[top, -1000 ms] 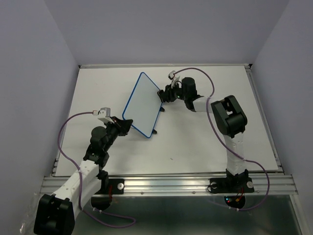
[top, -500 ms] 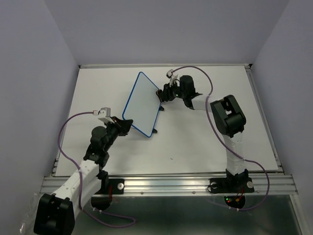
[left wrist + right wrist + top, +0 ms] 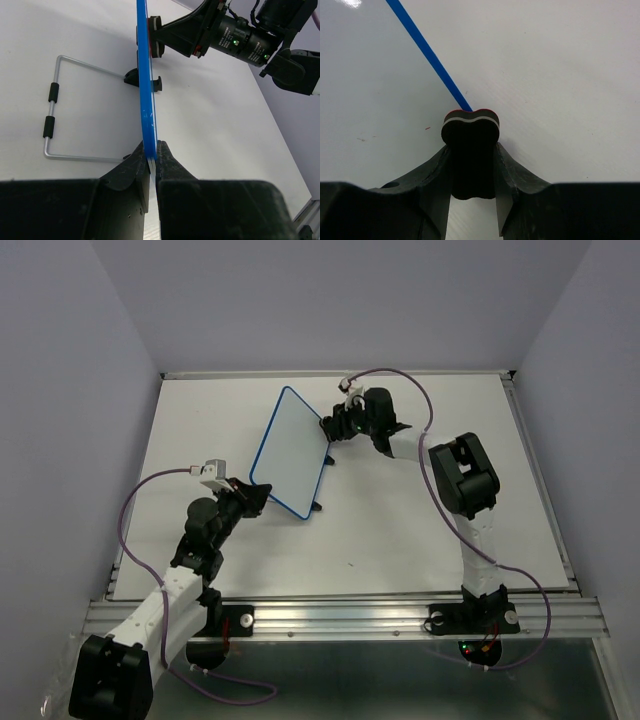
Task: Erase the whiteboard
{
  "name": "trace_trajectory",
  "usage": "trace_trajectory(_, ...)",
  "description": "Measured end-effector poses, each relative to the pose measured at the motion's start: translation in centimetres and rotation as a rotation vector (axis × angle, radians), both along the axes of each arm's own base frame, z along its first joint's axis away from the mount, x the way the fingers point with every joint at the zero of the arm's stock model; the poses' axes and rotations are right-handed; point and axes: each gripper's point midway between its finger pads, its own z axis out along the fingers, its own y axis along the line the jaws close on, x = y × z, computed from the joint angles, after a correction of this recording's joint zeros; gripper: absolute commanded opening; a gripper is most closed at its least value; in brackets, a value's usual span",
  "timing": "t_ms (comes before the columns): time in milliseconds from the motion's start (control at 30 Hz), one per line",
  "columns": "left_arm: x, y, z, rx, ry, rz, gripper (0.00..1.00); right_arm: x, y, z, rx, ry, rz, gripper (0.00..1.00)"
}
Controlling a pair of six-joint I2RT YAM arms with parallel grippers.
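**Top external view.** The whiteboard (image 3: 292, 452) stands propped and tilted on the table (image 3: 430, 530), in the far half and a little left of the middle. Its face reads blank at this range. The left gripper (image 3: 258, 496) meets the board's near-left corner. The right gripper (image 3: 328, 427) meets its right edge toward the far end. The fingers of both are too small to make out here, and so is whatever the right one carries. The left arm's elbow is cut off by the bottom of the picture.

**Left wrist view.** The board is seen edge-on as a thin blue line, so its face is hidden. The left fingers are closed on the frame's near end, one on each side. A black foot (image 3: 158, 84) clips the frame further along. A bent wire stand (image 3: 50, 120) with two black sleeves reaches out to the left over the table. At the far end the right gripper presses a layered pad against the frame.

**Right wrist view.** The right fingers are clamped on a black eraser (image 3: 470, 127) with white and red front layers. The blue frame runs diagonally and disappears behind it, so the contact itself is hidden. A tiny red fleck (image 3: 427, 128) and faint grey marks show on the glossy board face to the left.
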Motion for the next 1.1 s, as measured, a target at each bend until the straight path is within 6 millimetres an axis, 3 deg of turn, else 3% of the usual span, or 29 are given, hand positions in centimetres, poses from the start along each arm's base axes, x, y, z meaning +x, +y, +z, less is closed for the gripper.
trace_trajectory(733, 0.1, -0.1, 0.0, 0.002, 0.005, -0.002, 0.00, -1.6, 0.5, -0.3, -0.093, -0.098, 0.147, 0.01)
trace_trajectory(1100, 0.1, -0.1, 0.0, 0.003, 0.005, -0.002, 0.00, -2.7, 1.3, 0.6, -0.103, -0.092, 0.166, 0.01)
